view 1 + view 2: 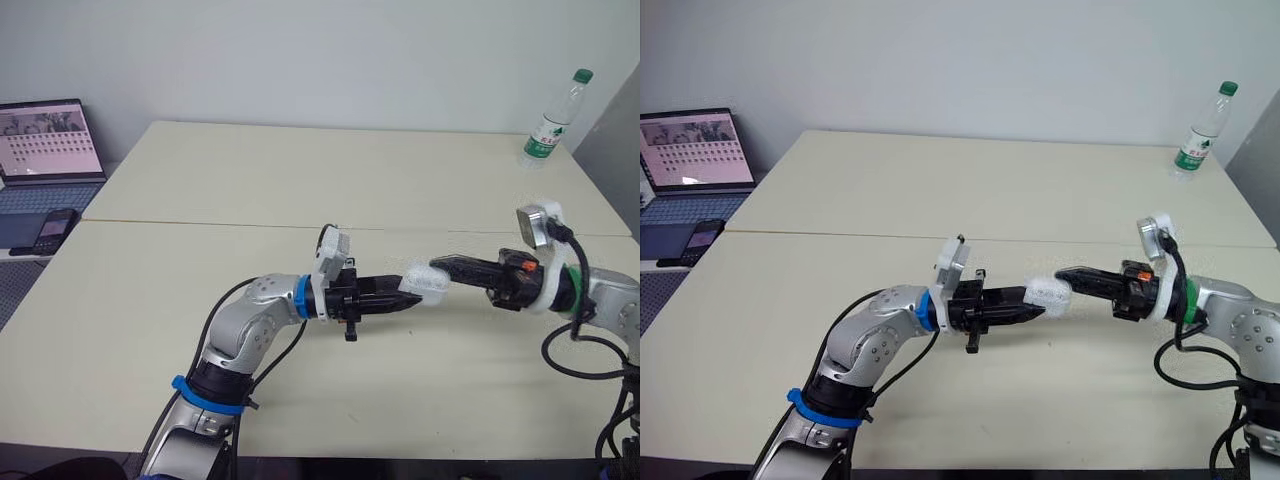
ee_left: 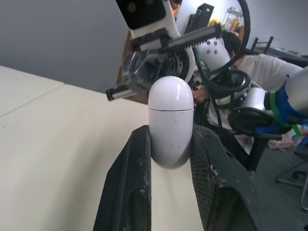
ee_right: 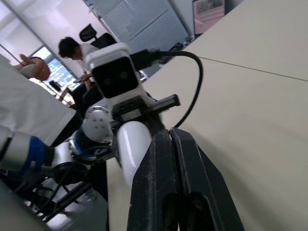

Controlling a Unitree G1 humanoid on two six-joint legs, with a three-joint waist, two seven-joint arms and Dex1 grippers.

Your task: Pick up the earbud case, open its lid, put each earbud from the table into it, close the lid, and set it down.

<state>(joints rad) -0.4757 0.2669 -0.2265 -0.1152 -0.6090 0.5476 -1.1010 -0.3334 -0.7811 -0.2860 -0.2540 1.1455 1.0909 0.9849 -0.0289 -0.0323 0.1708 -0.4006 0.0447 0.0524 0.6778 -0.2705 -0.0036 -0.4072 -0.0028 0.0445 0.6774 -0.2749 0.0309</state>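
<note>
we held the earbud case [image 2: 171, 120] clamped in our left gripper [image 1: 403, 301] above the table [image 1: 250, 180], lid shut again; our right gripper [image 1: 438, 266], fingers pressed together, touched its lid end. by our judgement, only setting down remained

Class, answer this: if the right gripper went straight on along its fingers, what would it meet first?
The earbud case, clamped in the left gripper. The right gripper points right at its free end, possibly touching.
</note>
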